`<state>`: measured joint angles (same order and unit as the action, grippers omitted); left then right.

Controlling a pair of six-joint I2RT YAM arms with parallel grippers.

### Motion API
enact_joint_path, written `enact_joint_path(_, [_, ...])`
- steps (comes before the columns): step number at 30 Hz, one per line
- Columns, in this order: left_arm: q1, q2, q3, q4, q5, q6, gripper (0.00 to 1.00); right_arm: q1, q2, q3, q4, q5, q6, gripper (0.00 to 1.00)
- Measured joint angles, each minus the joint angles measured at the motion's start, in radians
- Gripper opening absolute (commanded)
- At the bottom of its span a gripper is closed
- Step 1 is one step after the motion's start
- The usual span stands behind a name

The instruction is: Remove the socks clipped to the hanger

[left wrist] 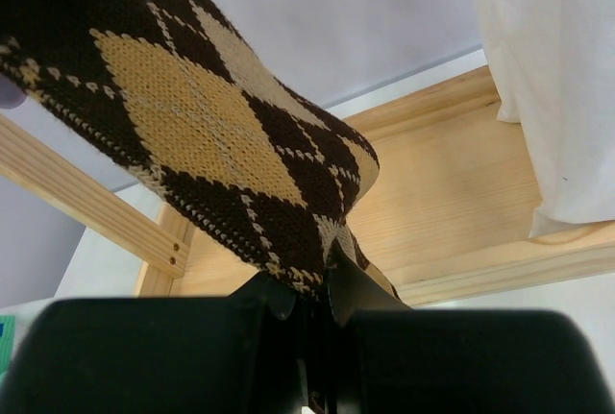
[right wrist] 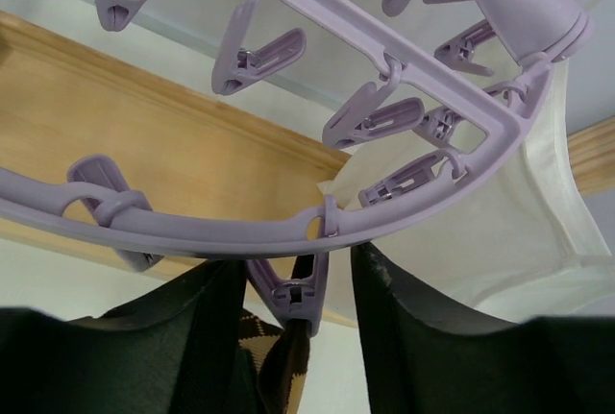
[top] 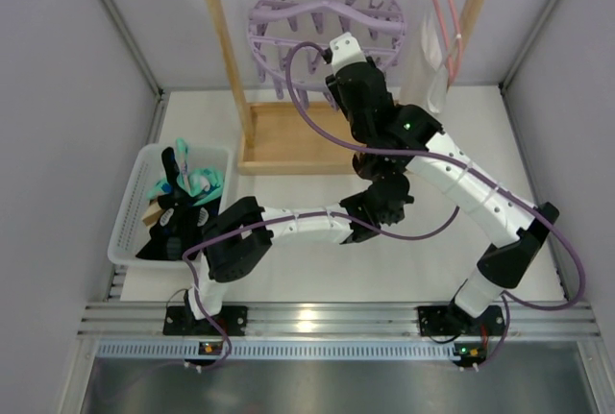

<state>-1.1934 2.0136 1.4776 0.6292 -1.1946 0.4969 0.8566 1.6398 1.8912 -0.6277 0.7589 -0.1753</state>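
The lilac round hanger [top: 322,25] hangs from the wooden rack's top bar. A brown and tan argyle sock [left wrist: 192,116] hangs from one of its clip pegs [right wrist: 300,299]. My right gripper [right wrist: 293,275] is raised to the ring [right wrist: 240,231], open, with one finger on each side of that peg. It also shows in the top view [top: 338,49]. My left gripper [left wrist: 322,284] is shut on the sock's lower end, below the hanger. In the top view [top: 382,188] it is partly hidden under my right arm. Mint-green [top: 200,182] and black socks [top: 176,222] lie in the basket.
A white basket [top: 130,212] stands at the left of the table. The wooden rack has a post [top: 231,68] and a base tray [top: 288,140]. A white garment [top: 428,59] on a thin pink hanger [top: 442,1] hangs right of the lilac hanger.
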Motion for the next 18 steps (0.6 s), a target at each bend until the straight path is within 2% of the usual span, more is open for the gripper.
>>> enact_joint_path(1, [0.000,0.000,0.000,0.000,0.000,0.000,0.00,0.000,0.000,0.000,0.000,0.000,0.000,0.40])
enact_joint_path(3, [0.000,0.000,0.000,0.000,0.000,0.000,0.00,0.000,0.000,0.000,0.001,-0.001,-0.001,0.28])
enact_joint_path(6, [0.000,0.000,0.000,0.000,0.000,-0.001,0.00,0.000,0.000,-0.011,0.017,-0.001,0.003,0.20])
enact_joint_path(8, [0.000,0.000,0.000,0.000,0.000,-0.005,0.00,0.000,0.000,-0.021,0.030,-0.002,0.003,0.10])
enact_joint_path(13, [0.000,-0.004,-0.026,0.002,-0.004,-0.032,0.00,0.000,-0.005,-0.042,0.059,-0.007,0.005,0.09])
enact_joint_path(18, [0.001,-0.053,-0.177,-0.002,-0.011,-0.106,0.00,-0.002,-0.027,-0.071,0.085,-0.023,0.023,0.06])
